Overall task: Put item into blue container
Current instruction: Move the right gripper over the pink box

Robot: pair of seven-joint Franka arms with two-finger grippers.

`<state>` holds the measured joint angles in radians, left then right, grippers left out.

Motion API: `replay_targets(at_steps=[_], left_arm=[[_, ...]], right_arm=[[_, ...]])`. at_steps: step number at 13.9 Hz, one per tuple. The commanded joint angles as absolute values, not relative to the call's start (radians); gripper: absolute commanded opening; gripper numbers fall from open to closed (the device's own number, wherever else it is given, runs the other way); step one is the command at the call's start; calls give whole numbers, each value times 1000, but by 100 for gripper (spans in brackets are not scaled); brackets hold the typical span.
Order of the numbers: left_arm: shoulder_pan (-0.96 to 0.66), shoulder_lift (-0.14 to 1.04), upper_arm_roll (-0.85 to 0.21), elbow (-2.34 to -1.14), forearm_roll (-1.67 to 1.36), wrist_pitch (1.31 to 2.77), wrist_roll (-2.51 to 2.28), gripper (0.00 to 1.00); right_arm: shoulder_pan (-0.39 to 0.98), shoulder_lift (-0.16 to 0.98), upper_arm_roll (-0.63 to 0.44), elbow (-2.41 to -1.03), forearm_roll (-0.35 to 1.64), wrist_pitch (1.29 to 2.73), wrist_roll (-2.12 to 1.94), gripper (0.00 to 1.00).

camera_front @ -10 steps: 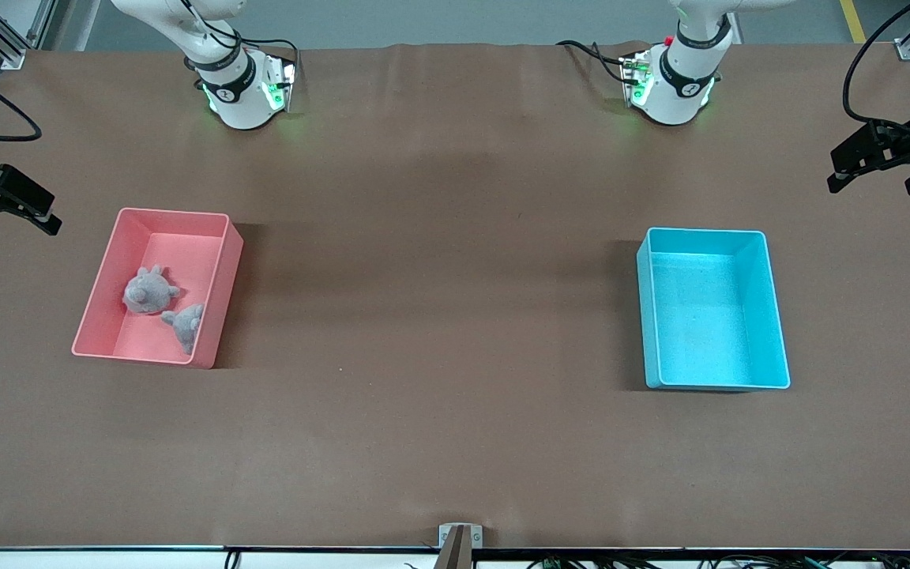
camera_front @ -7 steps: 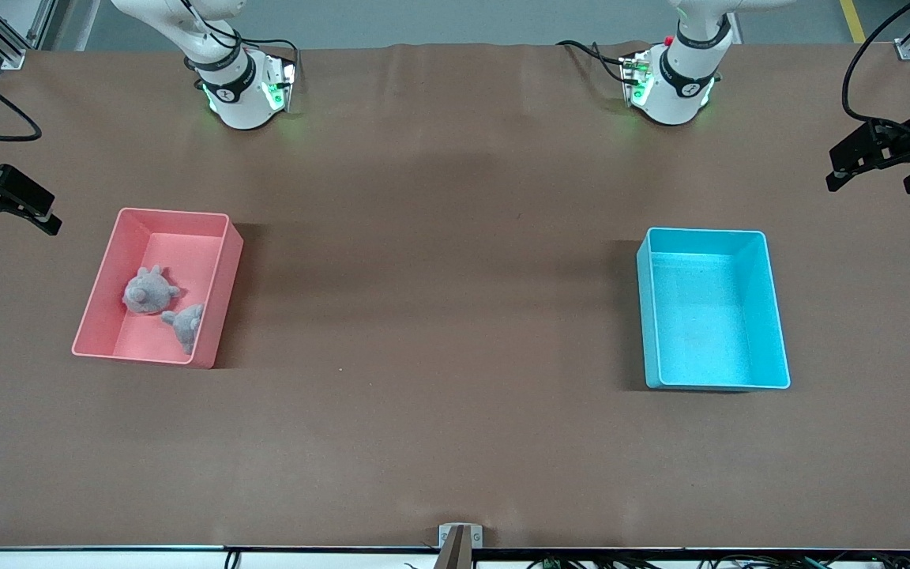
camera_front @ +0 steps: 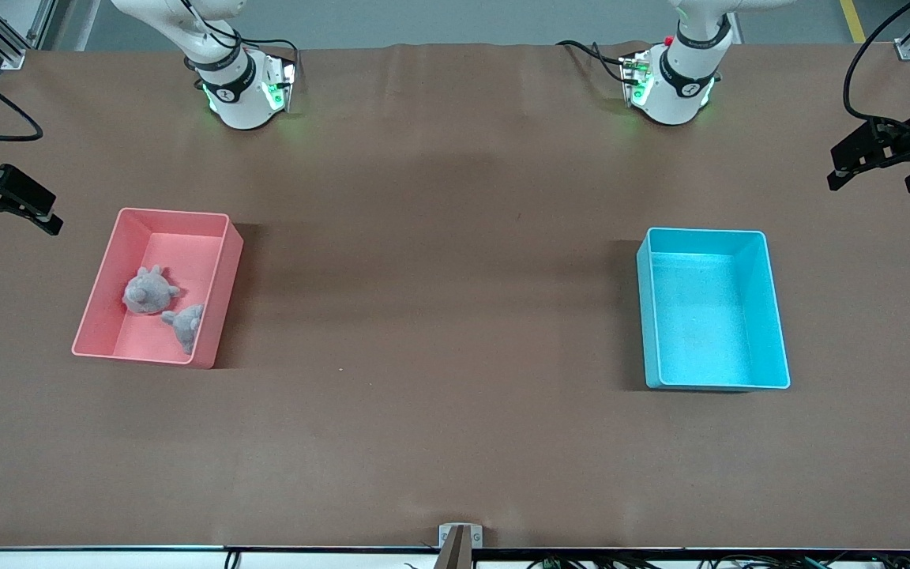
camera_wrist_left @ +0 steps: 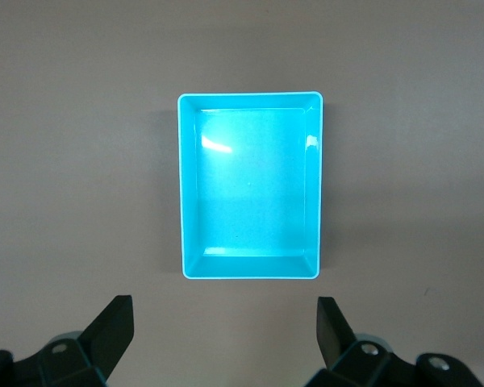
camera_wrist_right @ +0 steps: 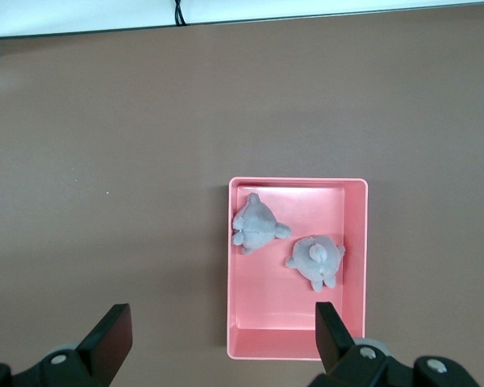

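Two grey plush toys (camera_front: 161, 304) lie in the pink bin (camera_front: 210, 296); the blue container (camera_front: 771, 316) holds nothing. The left gripper (camera_wrist_left: 224, 329) and right gripper (camera_wrist_right: 223, 332) hang high over the table's ends, jaws spread wide, gripping nothing.

Both arms raised at the table's two ends, grippers spread and empty.

The left gripper (camera_front: 874, 167) hangs high in the air at its own arm's end of the table, its black fingers (camera_wrist_left: 113, 326) set wide apart with nothing between them. The right gripper (camera_front: 16, 207) hangs high at the right arm's end, its fingers (camera_wrist_right: 332, 332) just as wide apart and bare.
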<state>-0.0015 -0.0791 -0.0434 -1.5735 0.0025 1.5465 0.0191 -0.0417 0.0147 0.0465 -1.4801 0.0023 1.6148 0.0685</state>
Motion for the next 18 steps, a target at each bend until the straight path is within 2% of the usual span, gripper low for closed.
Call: replay_targets(at_steps=[1,8,13,18], left_arm=[[2,-86,-43,-1563,5,1529,40,100],[0,-74,-44,-1569,6,1494,41,100],[-3,-58,-46,-1566,8,1502,41,100],[-3,-63,-46,-1566,8,1500,41,100]], right_arm=[[-40,34,52,-1466,12,1603,84,100],[-44,77,52,-1485,11,1605,74,100],[-106,86,48,-1652,-63,1630,-1,100],[-199,92,48,-1944,-64,1923,-98,100]])
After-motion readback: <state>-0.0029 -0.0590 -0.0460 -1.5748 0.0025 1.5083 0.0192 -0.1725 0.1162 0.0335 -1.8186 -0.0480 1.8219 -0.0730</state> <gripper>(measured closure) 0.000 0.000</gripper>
